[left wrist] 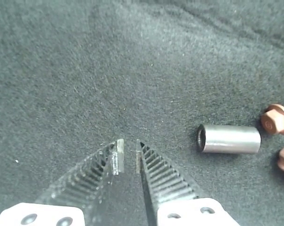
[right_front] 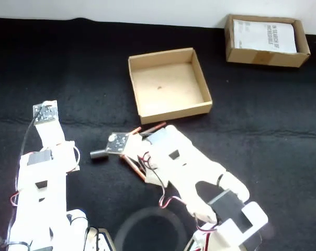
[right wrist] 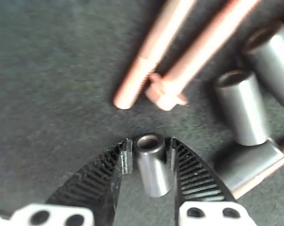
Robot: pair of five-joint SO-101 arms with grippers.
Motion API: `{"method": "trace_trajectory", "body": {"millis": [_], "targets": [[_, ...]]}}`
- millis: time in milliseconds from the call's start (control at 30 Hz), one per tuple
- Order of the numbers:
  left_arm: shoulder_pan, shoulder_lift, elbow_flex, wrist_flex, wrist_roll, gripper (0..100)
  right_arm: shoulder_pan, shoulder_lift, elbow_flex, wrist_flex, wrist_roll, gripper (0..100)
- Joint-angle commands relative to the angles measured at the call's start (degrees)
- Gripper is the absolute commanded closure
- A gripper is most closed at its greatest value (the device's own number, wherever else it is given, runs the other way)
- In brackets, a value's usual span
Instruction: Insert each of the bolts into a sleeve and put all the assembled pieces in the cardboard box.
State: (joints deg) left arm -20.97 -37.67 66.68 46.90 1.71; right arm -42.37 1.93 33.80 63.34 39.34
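Note:
My right gripper (right wrist: pixel 148 153) is closing on a grey metal sleeve (right wrist: pixel 151 174), one finger on each side of it, low over the black mat. Just beyond lie two copper bolts (right wrist: pixel 156 42) and several more sleeves (right wrist: pixel 243 108). In the high view the right arm (right_front: pixel 173 157) stretches over this cluster, with bolts (right_front: pixel 153 126) poking out beside it. The open cardboard box (right_front: pixel 173 112) stands just behind and holds nothing. My left gripper (left wrist: pixel 128 155) is shut but for a sliver, with nothing in it. A loose sleeve (left wrist: pixel 229 139) and two bolt heads (left wrist: pixel 277 120) lie off to its side.
A second cardboard box (right_front: pixel 265 58) with a printed sheet in it sits at the back right. A dark ring (right_front: pixel 147 230) lies at the front between the arms. The left arm (right_front: pixel 43 167) stands at the front left, and the same loose sleeve (right_front: pixel 98 154) rests between both arms.

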Motion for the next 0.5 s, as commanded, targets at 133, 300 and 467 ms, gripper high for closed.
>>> {"method": "trace_trajectory", "body": {"millis": [133,300,467], "targets": [[-0.5,-0.7,-0.1,-0.6,-0.4,93,5.9,4.4,-2.5,-1.5,0.9,86.8],[-0.5,-0.7,-0.1,-0.7,-0.4,93,8.3,7.4,-2.5,-3.3,0.4,86.9],[-0.5,-0.7,-0.1,-0.7,-0.4,93,8.3,8.0,-2.5,-3.3,0.4,99.2]]}}
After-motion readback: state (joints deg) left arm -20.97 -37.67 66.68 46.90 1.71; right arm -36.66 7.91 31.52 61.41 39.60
